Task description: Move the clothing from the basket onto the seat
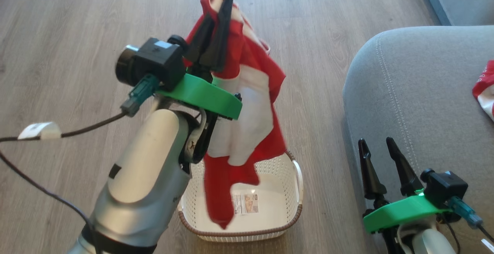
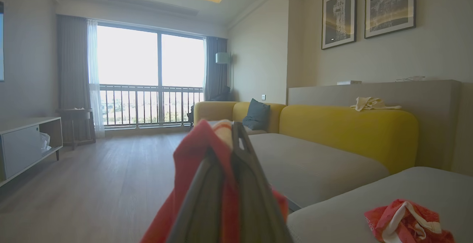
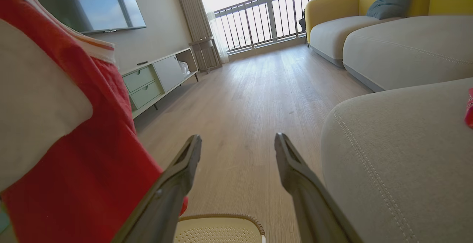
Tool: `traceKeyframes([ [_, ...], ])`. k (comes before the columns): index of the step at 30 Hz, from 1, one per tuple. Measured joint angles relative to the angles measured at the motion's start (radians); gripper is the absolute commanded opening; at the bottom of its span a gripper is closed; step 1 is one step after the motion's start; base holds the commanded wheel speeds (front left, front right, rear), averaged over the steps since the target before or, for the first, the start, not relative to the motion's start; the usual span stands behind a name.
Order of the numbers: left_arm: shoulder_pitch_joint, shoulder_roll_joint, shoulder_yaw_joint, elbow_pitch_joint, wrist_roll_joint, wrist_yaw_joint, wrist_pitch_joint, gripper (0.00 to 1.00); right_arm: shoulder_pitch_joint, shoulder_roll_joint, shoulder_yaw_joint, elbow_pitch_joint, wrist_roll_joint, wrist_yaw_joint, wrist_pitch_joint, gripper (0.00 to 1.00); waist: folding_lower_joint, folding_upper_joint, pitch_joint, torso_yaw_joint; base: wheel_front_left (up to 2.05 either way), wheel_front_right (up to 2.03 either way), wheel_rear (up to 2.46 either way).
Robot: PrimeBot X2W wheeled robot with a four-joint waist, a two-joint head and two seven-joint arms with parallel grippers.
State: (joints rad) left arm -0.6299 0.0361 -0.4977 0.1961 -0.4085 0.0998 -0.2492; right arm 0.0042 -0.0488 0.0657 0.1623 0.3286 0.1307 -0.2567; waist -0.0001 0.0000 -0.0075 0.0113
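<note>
My left gripper (image 1: 222, 5) is raised above the floor and shut on a red and white garment of the clothing (image 1: 247, 103). The cloth hangs down with its lower end inside the cream basket (image 1: 287, 180), which otherwise shows a bare bottom with a label. In the left wrist view the red fabric (image 2: 192, 158) wraps the shut fingers. Another red and white garment (image 1: 485, 88) lies on the grey seat (image 1: 409, 92), and it appears crumpled (image 2: 406, 222) in the left wrist view. My right gripper (image 1: 376, 146) stands open beside the seat's front edge, empty.
Wooden floor (image 1: 77, 34) stretches around the basket. A low TV cabinet (image 3: 159, 78) stands along the far wall. Further grey cushions (image 2: 314, 165) with yellow backrests (image 2: 347, 132) run on toward a balcony window. The basket rim (image 3: 221, 219) lies to the left of the right gripper.
</note>
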Motion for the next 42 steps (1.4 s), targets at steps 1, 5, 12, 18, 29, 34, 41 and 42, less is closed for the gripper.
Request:
traceKeyframes([
  [1,0.0,0.0,0.01,-0.044,0.013,0.0,0.0,0.0,0.006,0.0,0.0,0.0,0.003,0.0,0.0,1.0,0.0,0.0,-0.002,0.003,0.0,0.0,0.0],
  [5,0.0,0.0,0.009,-0.123,0.025,-0.001,-0.004,0.0,0.01,0.0,0.004,-0.001,0.009,0.0,0.0,1.0,0.0,0.0,-0.007,0.007,0.0,0.0,0.0],
  [12,0.002,0.0,-0.027,-0.189,0.031,-0.019,-0.008,0.0,0.01,0.001,0.016,-0.007,0.016,0.0,0.0,1.0,0.0,0.0,-0.014,0.005,0.0,0.0,0.0],
  [18,0.002,0.0,-0.05,-0.236,0.036,-0.022,-0.008,0.0,0.011,0.001,0.027,-0.011,0.015,0.0,0.0,1.0,0.0,0.0,-0.014,-0.005,0.0,0.0,0.0],
  [29,0.022,0.001,-0.045,-0.239,0.067,-0.036,-0.008,0.0,0.011,-0.066,0.163,-0.095,-0.004,0.0,0.0,1.0,0.0,0.0,-0.015,-0.034,0.0,0.0,0.0],
  [34,0.022,0.001,-0.044,-0.238,0.067,-0.04,-0.008,0.0,0.016,-0.136,0.257,-0.178,-0.003,0.0,0.0,1.0,0.0,0.0,-0.011,-0.04,0.0,0.0,0.0],
  [41,0.022,0.001,-0.038,-0.23,0.077,-0.045,-0.008,0.0,0.055,-0.2,0.362,-0.281,-0.002,0.0,0.0,1.0,0.0,0.0,-0.009,-0.044,0.0,0.0,0.0],
  [42,0.022,0.001,-0.036,-0.229,0.077,-0.045,-0.008,0.0,0.055,-0.21,0.38,-0.3,-0.002,0.0,0.0,1.0,0.0,0.0,-0.008,-0.044,0.0,0.0,0.0],
])
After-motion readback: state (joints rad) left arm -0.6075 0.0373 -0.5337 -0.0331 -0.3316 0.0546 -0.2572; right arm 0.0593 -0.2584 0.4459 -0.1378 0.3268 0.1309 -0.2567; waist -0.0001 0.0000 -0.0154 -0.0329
